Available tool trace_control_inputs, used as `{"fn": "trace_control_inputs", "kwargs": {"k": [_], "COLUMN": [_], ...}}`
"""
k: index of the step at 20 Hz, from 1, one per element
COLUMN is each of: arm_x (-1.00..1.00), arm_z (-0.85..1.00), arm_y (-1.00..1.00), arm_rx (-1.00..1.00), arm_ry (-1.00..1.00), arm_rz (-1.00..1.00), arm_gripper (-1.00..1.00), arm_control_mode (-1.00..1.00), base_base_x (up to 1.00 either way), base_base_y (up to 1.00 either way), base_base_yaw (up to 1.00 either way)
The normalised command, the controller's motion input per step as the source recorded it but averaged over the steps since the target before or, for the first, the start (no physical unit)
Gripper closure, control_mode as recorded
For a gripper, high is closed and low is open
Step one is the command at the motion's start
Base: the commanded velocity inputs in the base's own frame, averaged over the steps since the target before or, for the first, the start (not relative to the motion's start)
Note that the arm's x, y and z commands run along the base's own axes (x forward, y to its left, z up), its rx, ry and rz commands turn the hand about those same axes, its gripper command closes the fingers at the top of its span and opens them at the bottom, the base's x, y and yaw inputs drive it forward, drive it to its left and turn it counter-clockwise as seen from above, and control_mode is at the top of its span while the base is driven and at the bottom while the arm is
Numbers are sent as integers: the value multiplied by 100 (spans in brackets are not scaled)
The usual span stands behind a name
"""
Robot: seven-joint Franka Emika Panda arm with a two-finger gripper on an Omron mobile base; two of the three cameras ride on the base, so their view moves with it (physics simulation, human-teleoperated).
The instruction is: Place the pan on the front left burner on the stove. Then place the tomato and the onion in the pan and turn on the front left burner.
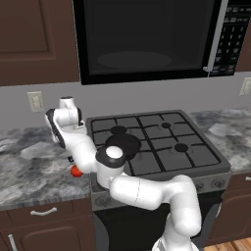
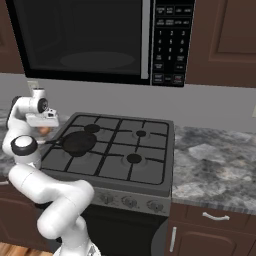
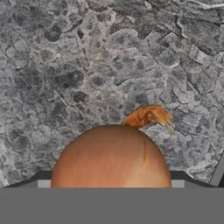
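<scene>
Round tan-brown onion (image 3: 111, 157) on grey marbled counter (image 3: 87, 65), 9 o'clock of dark gas stove (image 1: 157, 142) | two-finger gripper (image 3: 111, 186) straddling it, closure unclear | firm, light, slippery-skinned; best gripped across widest middle

Arm (image 1: 147, 191): glossy white, thick rounded tubular links.
Joints: dark grey to black bands between links.
Joint cap (image 2: 24, 144): round white disc in a black ring.
Hand (image 2: 40, 119): flat white block.
</scene>
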Motion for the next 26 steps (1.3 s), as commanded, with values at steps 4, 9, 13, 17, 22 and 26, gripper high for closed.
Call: {"fn": "trace_control_inputs", "kwargs": {"k": [4, 9, 13, 17, 22, 26], "arm_x": [-36, -39, -39, -24, -9, -8], "arm_z": [0, 10, 17, 27, 28, 17], "arm_y": [0, 0, 0, 0, 0, 0], "arm_rx": [0, 0, 0, 0, 0, 0], "arm_ry": [0, 0, -3, -9, -12, -11], "arm_rz": [0, 0, 0, 0, 0, 0], "arm_gripper": [100, 100, 100, 100, 100, 100], "arm_control_mode": [-100, -100, -100, -100, -100, -100], "base_base_x": [0, 0, 0, 0, 0, 0], "base_base_y": [0, 0, 0, 0, 0, 0], "base_base_yaw": [0, 0, 0, 0, 0, 0]}}
